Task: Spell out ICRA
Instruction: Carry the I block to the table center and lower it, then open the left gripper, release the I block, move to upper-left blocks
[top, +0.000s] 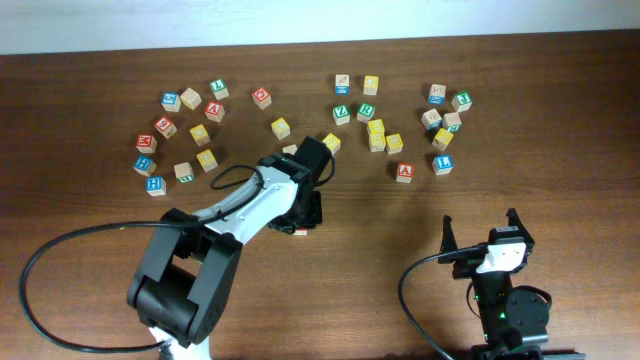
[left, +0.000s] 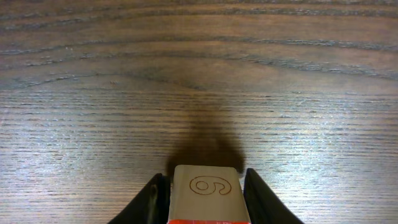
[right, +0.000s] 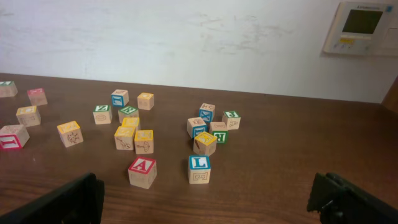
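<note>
My left gripper (top: 300, 222) (left: 205, 198) is shut on a wooden cube (left: 206, 190) with a red top face, low over the table's middle. The cube's near side bears an engraved 6 or 9, and its letter is hidden. The red A cube (top: 405, 171) (right: 142, 172) rests on the table at the right of centre. A green cube (top: 366, 112) that looks like the R sits in the far middle group. Several yellow cubes (top: 377, 128) lie there too, with letters too small to read. My right gripper (top: 480, 230) (right: 208, 202) stands open and holds nothing near the front right.
More letter cubes lie scattered along the far half of the table, in a left group (top: 190, 98) and a right group (top: 443, 120). A blue L cube (top: 442, 163) (right: 199, 168) sits beside the A. Black cables (top: 60, 250) loop at the front.
</note>
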